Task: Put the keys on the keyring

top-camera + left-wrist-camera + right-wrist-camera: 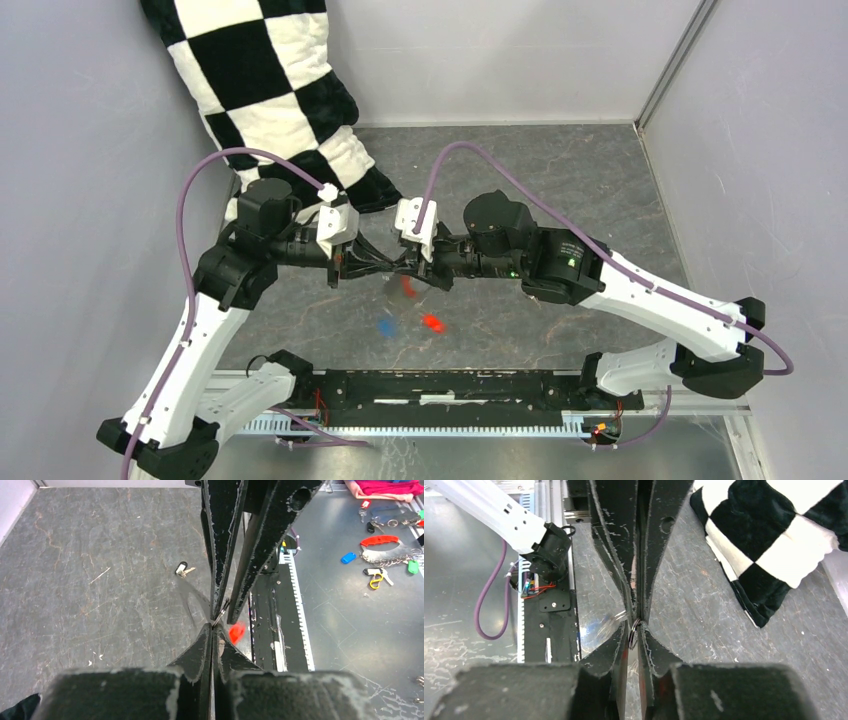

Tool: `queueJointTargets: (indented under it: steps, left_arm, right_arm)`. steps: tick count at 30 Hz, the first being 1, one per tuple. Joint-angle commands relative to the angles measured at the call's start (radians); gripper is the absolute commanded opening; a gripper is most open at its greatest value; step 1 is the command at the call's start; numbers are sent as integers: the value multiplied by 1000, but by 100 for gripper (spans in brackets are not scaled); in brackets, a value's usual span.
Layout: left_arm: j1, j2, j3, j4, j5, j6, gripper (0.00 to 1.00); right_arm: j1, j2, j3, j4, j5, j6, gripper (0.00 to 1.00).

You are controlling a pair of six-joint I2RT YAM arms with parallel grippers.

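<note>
- The left gripper (213, 630) is pressing its fingers tight together at the bottom of the view.
- The right gripper (224, 618) is reaching in from the top, its tips almost meeting the left's.
- A metal sliver (221, 611) is glinting where the tips meet, too small to name.
- The red key (237, 632) is showing just right of the tips, blurred.
- The dark key (182, 570) is lying on the table (100, 605), apart to the left.
- A blue tag (348, 557) and a red clip (380, 540) are sitting far right.
</note>
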Motion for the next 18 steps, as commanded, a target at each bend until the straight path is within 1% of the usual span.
queueJointTargets:
  steps: [1, 3, 5, 6, 9, 10, 12, 14, 18]
  left_arm:
    - [-3, 7, 10, 28, 55, 10, 2]
    - [-3, -1, -4, 71, 57, -27, 2]
    - [-3, -9, -17, 106, 69, -51, 2]
    - [-3, -11, -22, 122, 73, -63, 2]
    - [-3, -14, -30, 145, 72, -82, 2]
    - [-3, -17, -31, 146, 74, -84, 2]
    - [-3, -21, -35, 153, 75, -94, 2]
    - [-3, -28, -47, 185, 75, -132, 2]
    - [-3, -57, -78, 283, 85, -199, 2]
  right_arm:
    - [9, -40, 15, 93, -79, 25, 18]
    - [8, -65, -11, 109, -51, 38, 17]
    - [5, -88, -35, 122, -38, 47, 21]
    - [6, -95, -40, 123, -28, 50, 28]
    - [3, -130, -42, 114, 9, 54, 40]
    - [1, -144, -44, 115, 20, 55, 46]
    - [0, -180, -50, 119, 43, 62, 54]
    - [-3, -217, -66, 126, 57, 66, 57]
    - [-8, -281, -136, 154, 81, 95, 58]
